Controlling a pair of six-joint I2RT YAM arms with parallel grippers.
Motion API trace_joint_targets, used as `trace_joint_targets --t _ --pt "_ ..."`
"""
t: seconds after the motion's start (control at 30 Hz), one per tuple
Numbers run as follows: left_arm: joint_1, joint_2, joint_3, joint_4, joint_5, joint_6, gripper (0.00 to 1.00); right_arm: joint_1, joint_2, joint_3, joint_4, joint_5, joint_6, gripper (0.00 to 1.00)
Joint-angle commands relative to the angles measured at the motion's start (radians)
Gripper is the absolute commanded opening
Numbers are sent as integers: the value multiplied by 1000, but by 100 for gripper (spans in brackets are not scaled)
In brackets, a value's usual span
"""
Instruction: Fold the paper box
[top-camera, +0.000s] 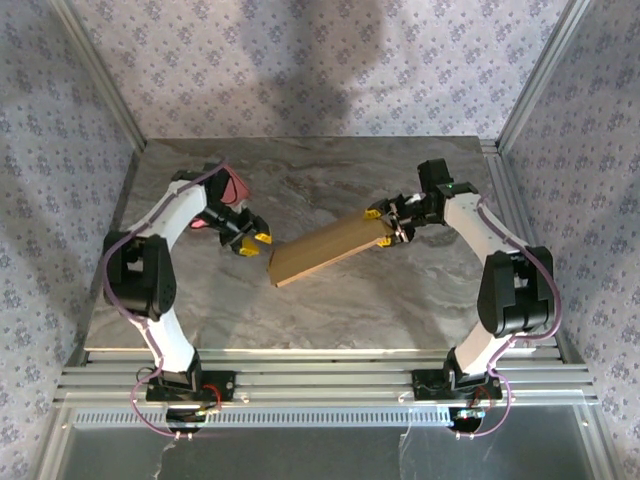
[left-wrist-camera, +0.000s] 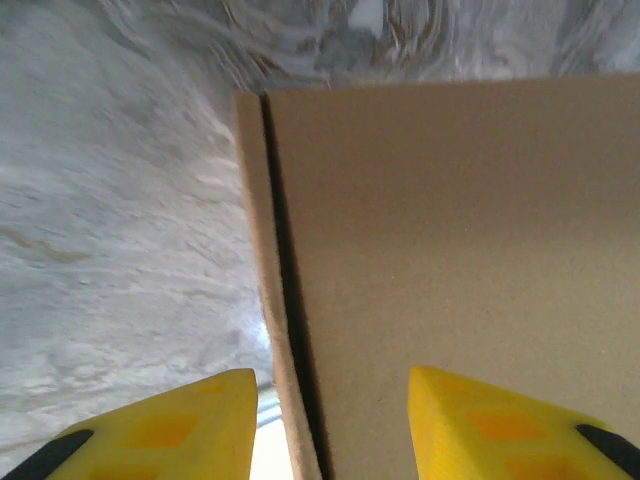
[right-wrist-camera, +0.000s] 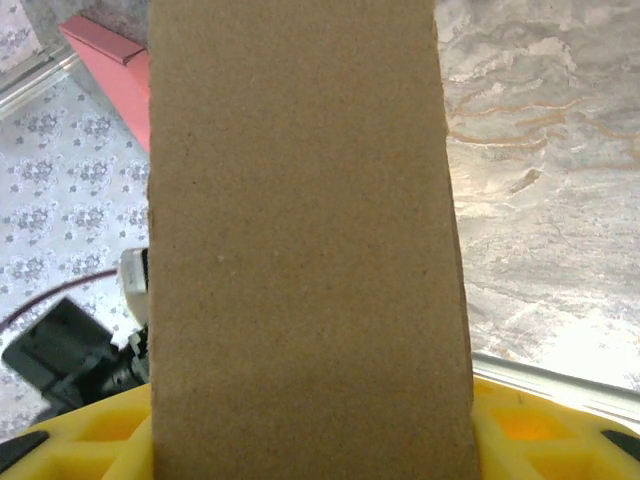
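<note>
Where the paper box (top-camera: 328, 250) is: held up above the counter (top-camera: 350, 305), between the two arms.
Long axis: slanting from the near-left end up to the far-right end, so each narrow end faces one arm.
Right gripper (top-camera: 386, 224): at the far-right end; the jaws flank the cardboard on both sides and seem to pinch it, though the contact itself sits at the very edge of the wrist view.
Left gripper (top-camera: 256, 240): at the near-left end, jaws spread, with the box's side edge and seam running up between them, not clamped.
Nearer arm: neither by much; each is at its own end.
Containers: the box looks closed flat, its inside hidden.
Pink flat box (top-camera: 236, 184): behind the left arm, close by.
</note>
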Motion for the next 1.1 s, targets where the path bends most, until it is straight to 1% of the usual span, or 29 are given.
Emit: trace_joint_targets --t 0.0,0.1,0.13,0.2,0.27,0.33,0.4,0.53,0.63,0.73,0.87,0.93,1.0,1.03,1.07 --pt "-24 -152 16 133 -223 -63 45 -19 -37 -25 -59 25 72 46" --pt "-116 -309 -55 326 -319 80 46 -31 -51 -53 -63 29 127 46" --pt "-164 -365 -90 392 -343 162 47 -35 -56 -56 -67 31 141 46" --pt "-264 -472 -174 512 -371 323 54 -44 -57 -56 -88 34 149 46" --pt "-363 -564 -262 612 -391 476 63 -53 -53 -56 -103 25 154 46" --pt "-439 -605 -310 644 -433 590 70 -58 -48 -56 -118 17 151 46" --pt "-469 -590 -299 605 -446 665 71 -64 -39 -56 -143 11 140 46" --pt "-509 -544 -248 500 -395 855 74 -78 -20 -50 -185 5 117 46" --pt "-529 -522 -220 447 -348 961 75 -88 -10 -43 -197 -2 113 46" --pt "-529 -478 -176 381 -290 1000 75 -96 5 -24 -219 2 95 46" --pt "-529 -438 -126 350 -214 999 75 -103 21 -14 -228 1 82 45" --pt "-534 -412 -99 317 -191 1005 76 -104 26 -14 -227 -1 80 45" --pt "-545 -380 -72 273 -195 1022 76 -106 31 -11 -227 -5 77 45" --pt "-551 -364 -64 249 -210 1038 83 -106 33 -10 -224 -6 75 45" --pt "-557 -351 -60 240 -236 1051 85 -107 34 -10 -225 -8 76 45"
